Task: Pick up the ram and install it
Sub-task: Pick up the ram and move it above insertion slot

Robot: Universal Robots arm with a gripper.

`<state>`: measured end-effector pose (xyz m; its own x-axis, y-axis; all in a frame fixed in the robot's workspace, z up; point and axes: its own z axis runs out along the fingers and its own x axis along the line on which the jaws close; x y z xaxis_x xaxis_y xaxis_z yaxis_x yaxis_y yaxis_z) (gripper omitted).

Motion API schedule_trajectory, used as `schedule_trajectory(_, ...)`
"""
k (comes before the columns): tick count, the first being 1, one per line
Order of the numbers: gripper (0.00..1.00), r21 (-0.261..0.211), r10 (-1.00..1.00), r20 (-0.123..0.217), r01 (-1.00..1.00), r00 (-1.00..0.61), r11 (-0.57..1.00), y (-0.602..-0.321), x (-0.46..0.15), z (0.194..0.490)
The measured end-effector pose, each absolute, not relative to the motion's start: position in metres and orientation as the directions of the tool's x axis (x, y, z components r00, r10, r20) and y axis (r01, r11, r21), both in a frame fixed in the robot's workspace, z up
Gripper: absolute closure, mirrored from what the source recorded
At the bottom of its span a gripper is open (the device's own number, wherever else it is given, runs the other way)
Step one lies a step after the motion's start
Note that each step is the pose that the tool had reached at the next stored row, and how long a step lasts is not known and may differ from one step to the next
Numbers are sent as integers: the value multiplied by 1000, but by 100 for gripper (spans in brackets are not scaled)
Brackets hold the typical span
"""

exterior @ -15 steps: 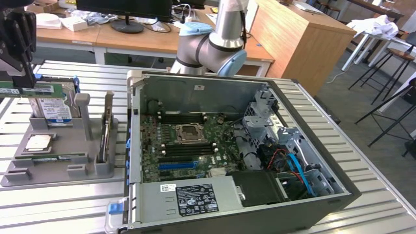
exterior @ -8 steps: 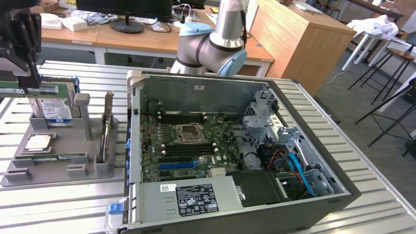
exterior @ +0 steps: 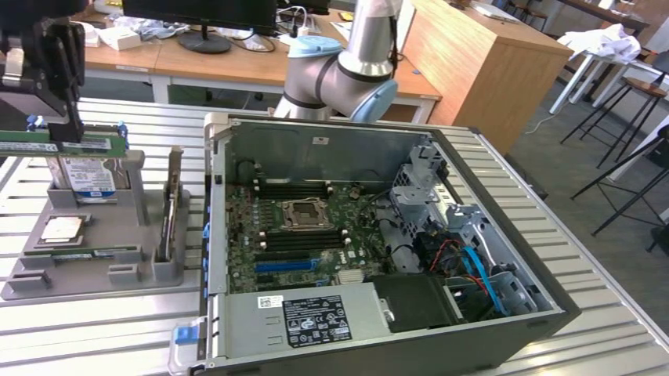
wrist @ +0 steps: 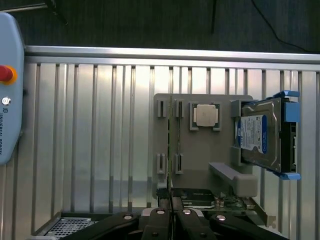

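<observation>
The claw [exterior: 65, 133] is pressed together, pinching the ram [exterior: 99, 145] by its long top edge. The green stick hangs level above the grey tray [exterior: 136, 235], in front of the hard drive [exterior: 89, 178]. This is at the exterior view's left of the open computer case [exterior: 313, 149] on the slatted bench [exterior: 585, 258]. From the wrist, the ram [wrist: 170, 150] shows edge-on between the fingers.
</observation>
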<state>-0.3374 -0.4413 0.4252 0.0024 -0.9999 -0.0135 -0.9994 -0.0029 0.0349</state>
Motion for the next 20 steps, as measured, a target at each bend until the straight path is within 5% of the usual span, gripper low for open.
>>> schedule_trajectory(20,89,35,-1000,-13,-999,2,-3,-441,-293,425)
